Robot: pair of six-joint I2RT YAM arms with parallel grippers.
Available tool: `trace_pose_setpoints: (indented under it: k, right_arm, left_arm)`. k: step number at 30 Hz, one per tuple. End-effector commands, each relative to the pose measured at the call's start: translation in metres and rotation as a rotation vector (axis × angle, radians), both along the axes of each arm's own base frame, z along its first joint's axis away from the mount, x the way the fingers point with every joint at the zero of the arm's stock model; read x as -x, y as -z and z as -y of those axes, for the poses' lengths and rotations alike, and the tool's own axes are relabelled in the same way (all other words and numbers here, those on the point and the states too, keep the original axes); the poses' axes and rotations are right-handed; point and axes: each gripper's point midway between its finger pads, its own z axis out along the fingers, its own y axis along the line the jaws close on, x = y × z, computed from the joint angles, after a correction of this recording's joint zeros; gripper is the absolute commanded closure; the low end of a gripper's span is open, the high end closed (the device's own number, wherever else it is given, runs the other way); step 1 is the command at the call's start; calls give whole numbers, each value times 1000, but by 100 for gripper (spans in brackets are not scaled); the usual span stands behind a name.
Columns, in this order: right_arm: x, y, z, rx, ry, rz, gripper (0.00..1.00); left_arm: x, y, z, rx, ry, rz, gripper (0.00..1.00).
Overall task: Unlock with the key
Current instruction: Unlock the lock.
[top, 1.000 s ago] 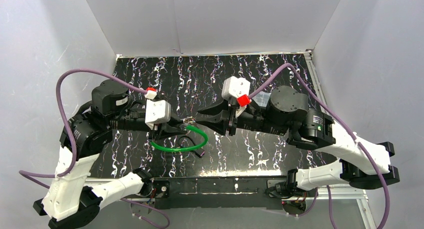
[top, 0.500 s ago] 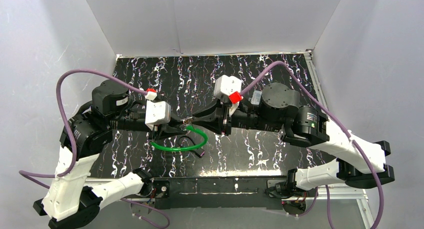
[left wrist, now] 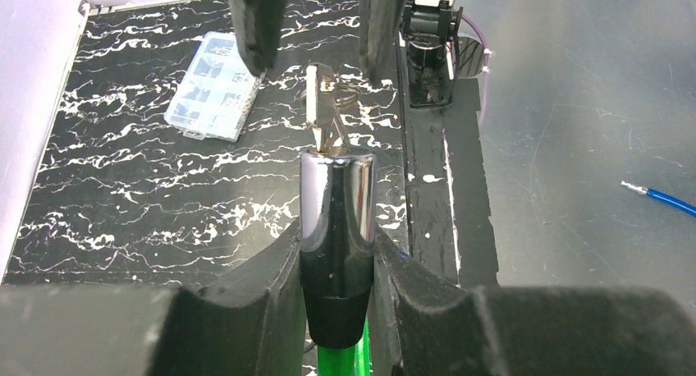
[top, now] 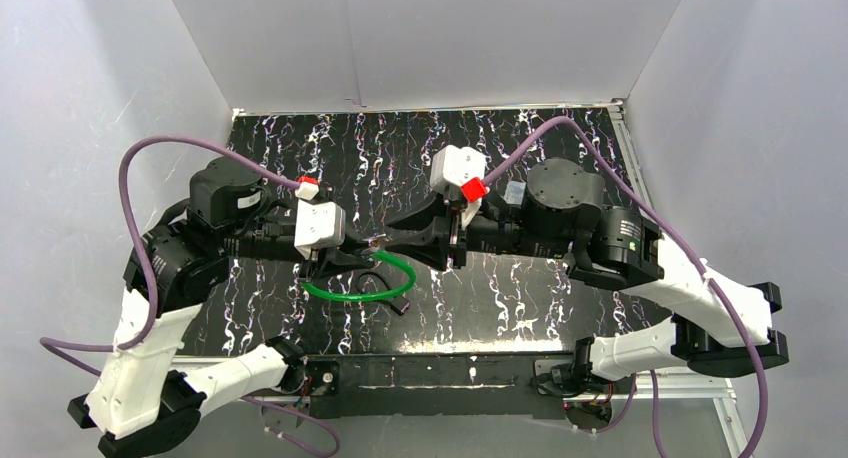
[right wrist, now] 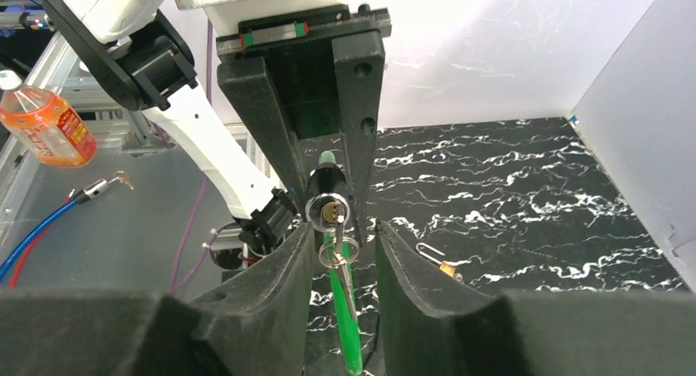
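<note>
The desk is black with white marble veining. The lock barrel is mirror chrome above a black collar; its cable is bright green. At the barrel's ten o'clock, a box looks clear, perhaps bluish.

Key in lock; right fingers flank it, gaps both sides

Over the last second the right claw has travelled left above the tabletop, closing its gap to the lock cylinder. Its parted fingers, closed on the key a moment ago, now stand either side of it. The left claw, gripping the cylinder, has edged slightly rightward.
</note>
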Motion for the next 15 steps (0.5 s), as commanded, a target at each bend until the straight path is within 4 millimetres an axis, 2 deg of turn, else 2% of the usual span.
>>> trace_pose_setpoints:
  k: [1, 3, 8, 15]
  right_arm:
    - [2, -39, 20, -94, 3, 38, 55]
    - [2, -40, 21, -98, 5, 38, 50]
    - [0, -35, 12, -85, 1, 32, 51]
    - [-3, -20, 1, -38, 1, 10, 68]
  left_arm:
    - [5, -4, 1, 14, 39, 24, 100]
    - [4, -4, 2, 13, 39, 25, 100]
    - [5, -5, 1, 15, 38, 26, 100]
    - [5, -5, 0, 13, 33, 31, 100]
